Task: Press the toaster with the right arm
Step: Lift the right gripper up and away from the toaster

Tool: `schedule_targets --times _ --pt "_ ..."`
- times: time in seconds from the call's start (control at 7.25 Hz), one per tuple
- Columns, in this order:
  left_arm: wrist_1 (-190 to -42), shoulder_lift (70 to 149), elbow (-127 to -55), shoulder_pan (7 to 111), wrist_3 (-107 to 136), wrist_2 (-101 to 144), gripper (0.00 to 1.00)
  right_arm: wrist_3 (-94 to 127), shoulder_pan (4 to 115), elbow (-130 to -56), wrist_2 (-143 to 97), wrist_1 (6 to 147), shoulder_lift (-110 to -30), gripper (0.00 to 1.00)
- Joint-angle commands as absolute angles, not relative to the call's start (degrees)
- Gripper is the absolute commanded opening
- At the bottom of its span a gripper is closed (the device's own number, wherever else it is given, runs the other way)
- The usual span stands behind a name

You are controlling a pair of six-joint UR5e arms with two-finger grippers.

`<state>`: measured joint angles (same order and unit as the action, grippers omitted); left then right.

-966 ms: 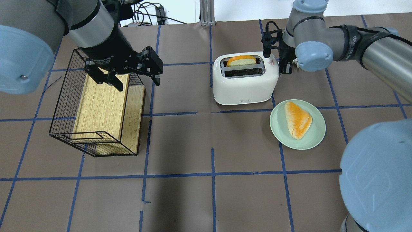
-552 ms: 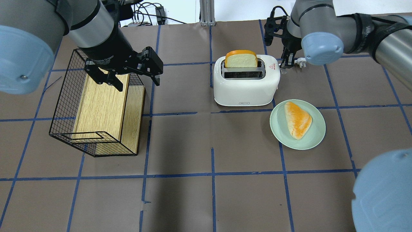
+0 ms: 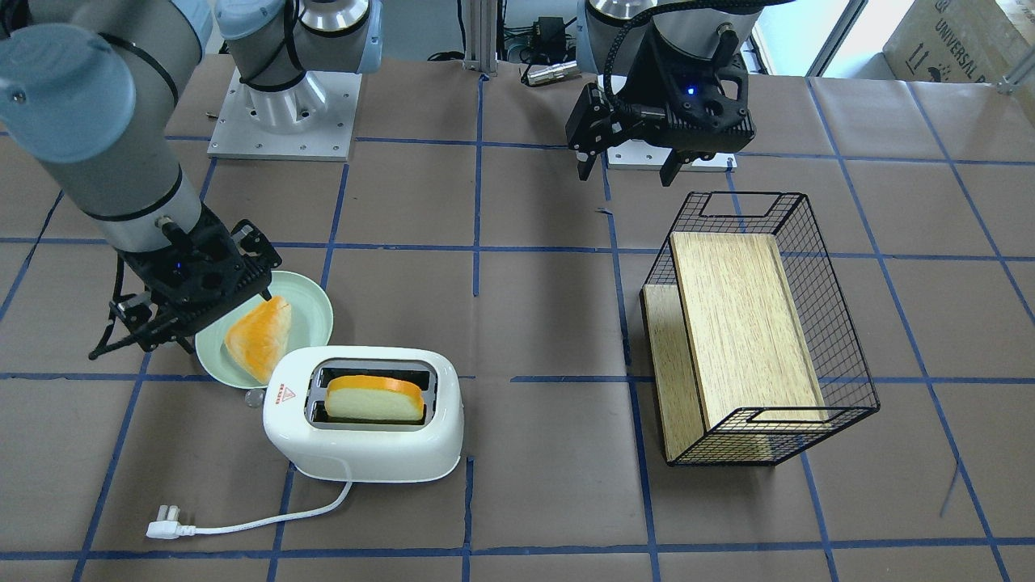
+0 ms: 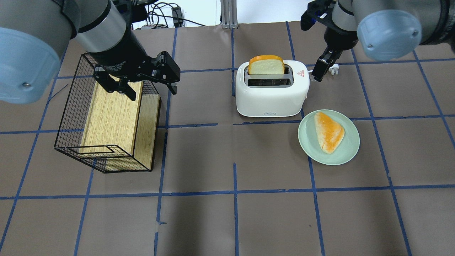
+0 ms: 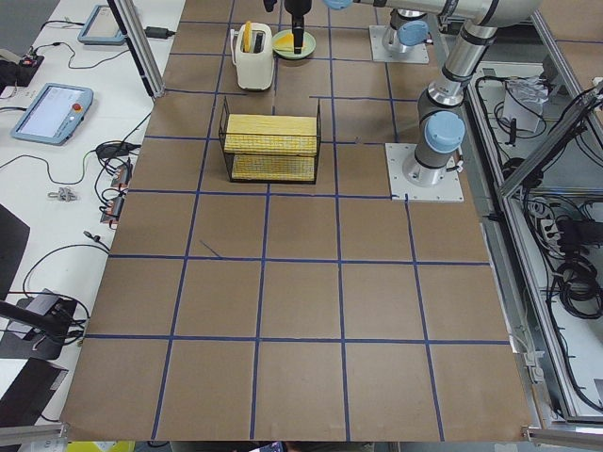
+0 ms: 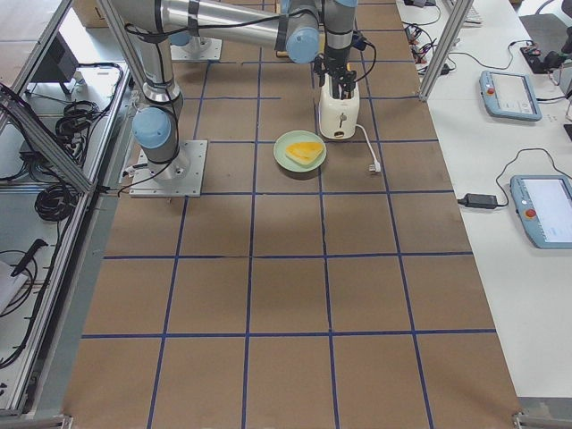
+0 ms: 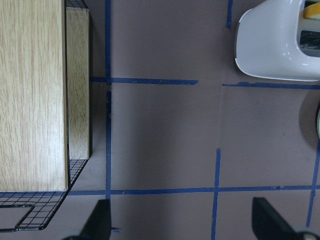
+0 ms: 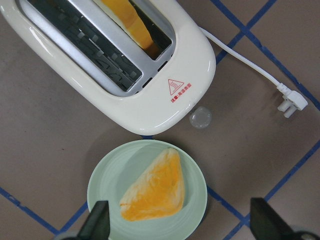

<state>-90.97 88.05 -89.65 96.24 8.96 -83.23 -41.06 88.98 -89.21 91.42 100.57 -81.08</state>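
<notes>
The toaster (image 4: 272, 93) is standing upright on the bench (image 4: 234, 217), right of centre in the overhead view, with its red warning sticker facing up at the end nearest the right arm. A bread slice (image 4: 266, 65) is standing in the slot farther from the robot and is protruding above the top. The white cord is trailing from the operators' side and is ending in a plug (image 3: 166, 531) lying flat on the bench.

The right hand (image 3: 194, 291) is hovering above the bench off the toaster's sticker end, apart from the casing. Its fingers are spread wide and are gripping nothing.

A pale green plate (image 4: 306, 144) is sitting just beside the toaster's near right corner and is carrying a triangular bread piece (image 4: 328, 132). A small clear disc (image 8: 200, 118) is lying between plate and toaster.

Well apart, the left hand (image 4: 151, 85) is hanging high above the bench on the toaster side of a black wire basket (image 4: 69, 117), fingers wide apart and gripping nothing. The basket is holding a wooden block (image 4: 110, 117).
</notes>
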Motion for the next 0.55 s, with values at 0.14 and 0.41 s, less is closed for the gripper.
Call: schedule_targets --times 0.14,0.41 --pt "-90.97 88.07 -89.65 96.24 8.96 -83.23 1.0 -27.71 89.56 -89.73 90.71 92.13 -88.4 1.0" --pt "-90.97 88.07 -89.65 96.24 8.96 -83.23 1.0 -17.44 92.62 -89.82 90.96 89.57 -91.22 1.0"
